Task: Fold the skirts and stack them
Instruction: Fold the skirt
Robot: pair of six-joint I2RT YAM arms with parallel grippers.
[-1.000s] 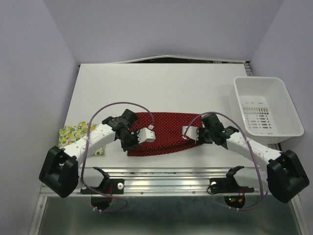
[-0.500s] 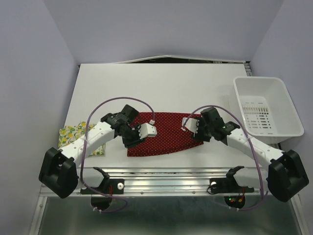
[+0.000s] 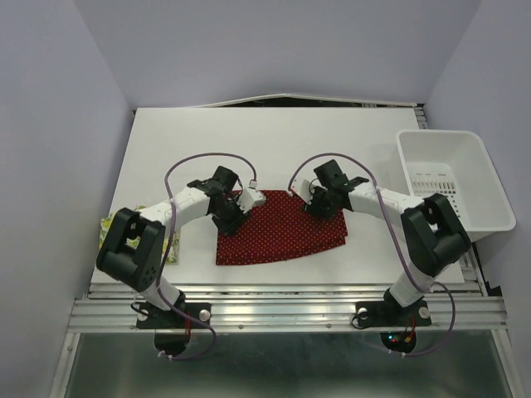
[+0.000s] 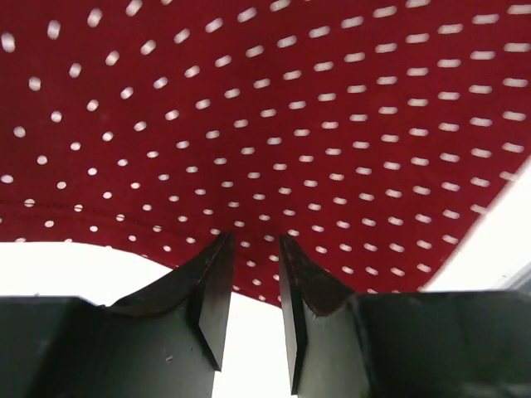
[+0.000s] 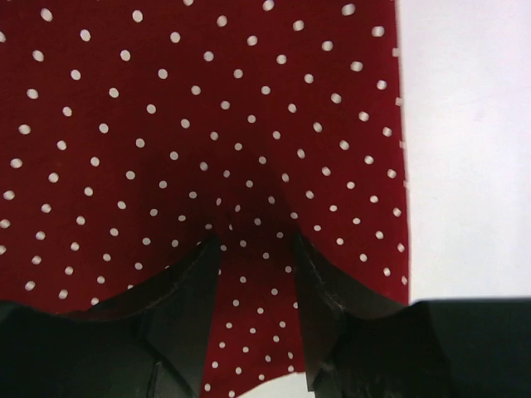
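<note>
- Since the earlier frame, both arms have stretched forward. The grippers have moved a little toward the far side, still over the cloth, and the cloth's right side has stayed where it was.
- Table (image 3: 274, 149): plenty of bare white surface beyond the cloth and a strip on the near side.
- Red skirt (image 3: 282, 236): dark red with white dots, lying flat at the table's centre, near hem close to the front edge.
- White bin (image 3: 477, 222): at the right, well apart from the cloth, so I don't expect it to get in the way.
- Lemon skirt (image 3: 106, 226): at the left edge, mostly hidden behind the left arm, apart from the red one.
- Left gripper (image 4: 253, 240): the jaws are part open above the left part of the cloth, with fabric lying smooth beneath them. I read this as not yet a pinch on the red skirt.
- Right gripper (image 5: 253, 240): the fingers (image 5: 187, 298) are part open above the red cloth, with nothing gripped between them. I judge it is also holding nothing yet, over the right part of the red skirt.
- Judgement on the step: this is the approach to the red skirt, before any grasp.
  - Once gripped, lift both sides together and only slightly.
  - Keep the cloth taut between the grips.
  - Travel evenly so the cloth stays straight.
  - Release only once the cloth lies flat.
- Risk: uneven travel would skew the cloth.
</note>
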